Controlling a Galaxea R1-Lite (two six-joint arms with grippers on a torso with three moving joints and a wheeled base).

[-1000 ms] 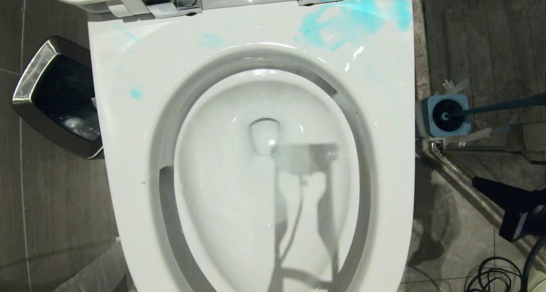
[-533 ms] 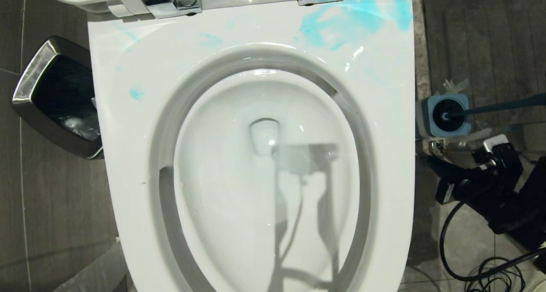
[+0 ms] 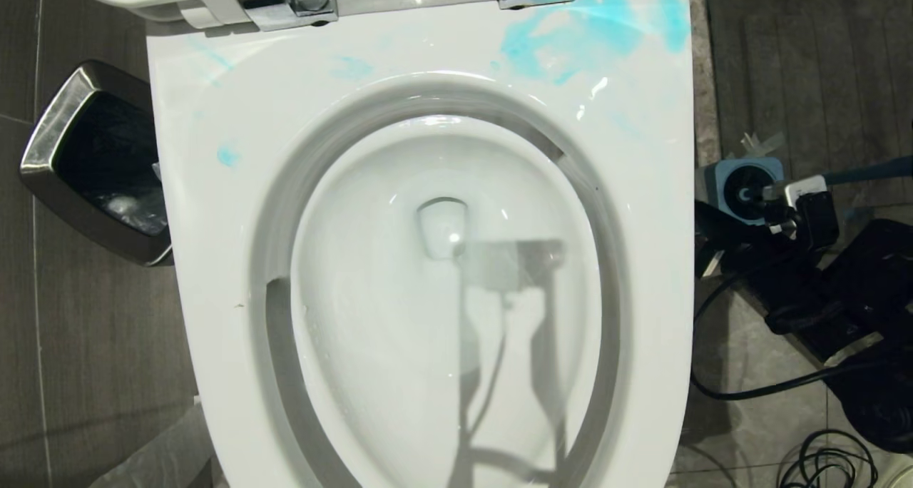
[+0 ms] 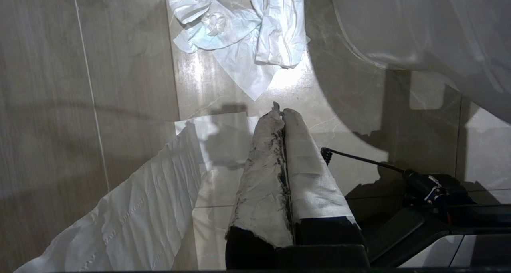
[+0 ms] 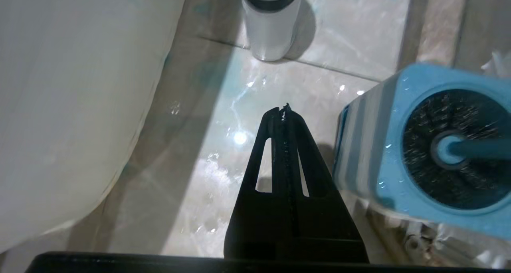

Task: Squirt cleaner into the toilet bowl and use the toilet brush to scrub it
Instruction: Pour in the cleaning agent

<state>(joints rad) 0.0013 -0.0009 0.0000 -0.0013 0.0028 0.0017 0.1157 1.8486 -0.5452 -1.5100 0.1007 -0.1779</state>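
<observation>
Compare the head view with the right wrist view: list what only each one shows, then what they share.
Head view only: the toilet bowl, blue smears on the seat and a steel bin.
Right wrist view only: the right pincer, shut and empty, above wet floor, and a white bottle.
Both: the blue brush holder with the toilet brush in it, beside the toilet.

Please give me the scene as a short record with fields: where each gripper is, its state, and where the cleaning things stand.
right gripper: shut, empty, low over the wet floor between the toilet and the brush holder
left gripper: shut, fingers wrapped in white paper, above the floor beside the toilet base
toilet brush: standing in its blue holder, to the right of the toilet
white bottle: upright on the floor, beyond the right gripper
toilet seat: blue smears near the hinges
waste bin: left of the toilet
</observation>
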